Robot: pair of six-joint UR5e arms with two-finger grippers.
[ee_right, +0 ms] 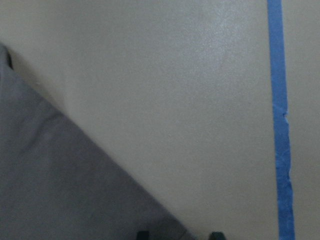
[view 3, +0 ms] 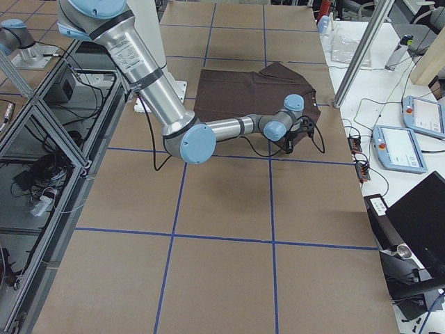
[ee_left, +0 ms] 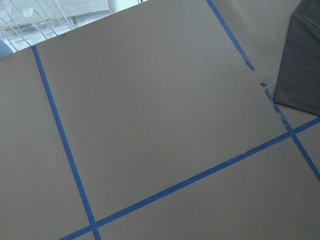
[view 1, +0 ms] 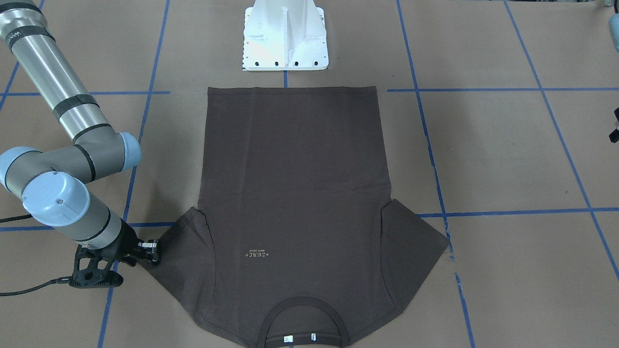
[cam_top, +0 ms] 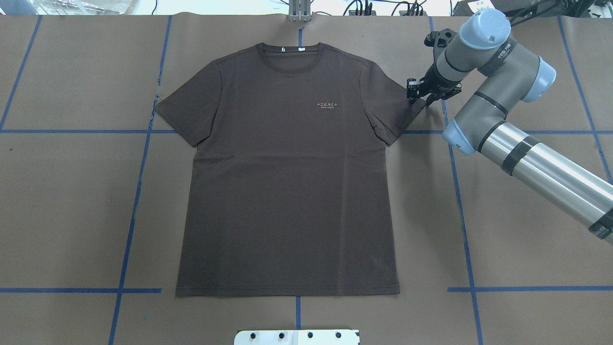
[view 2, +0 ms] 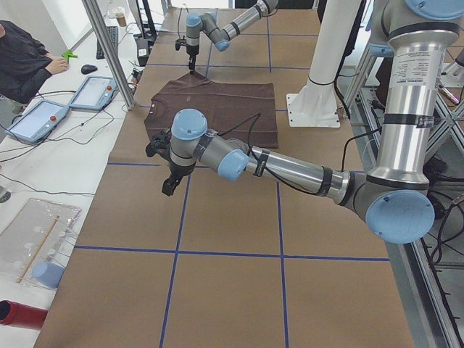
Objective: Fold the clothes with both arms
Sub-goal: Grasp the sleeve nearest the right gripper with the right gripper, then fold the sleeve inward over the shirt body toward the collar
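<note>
The dark brown T-shirt [cam_top: 287, 182] lies flat and face up on the brown table, collar [cam_top: 289, 55] away from the robot base and both sleeves spread. My right gripper [cam_top: 417, 96] is down at the outer tip of the shirt's right-hand sleeve [cam_top: 395, 112] in the overhead view. Its fingertips [ee_right: 142, 234] stand apart in the right wrist view, with the sleeve's edge [ee_right: 75, 190] by one of them: they are closing on the sleeve. My left gripper [view 2: 168, 187] hangs above bare table beyond the other sleeve [ee_left: 302, 60]. It is open.
Blue tape lines [cam_top: 129, 215] grid the table. The white base pedestal [view 1: 285, 36] stands just past the shirt's hem. A person's sleeve [view 2: 25, 61] and tablets [view 2: 94, 90] are on a side bench. Bare table [cam_top: 527, 215] surrounds the shirt.
</note>
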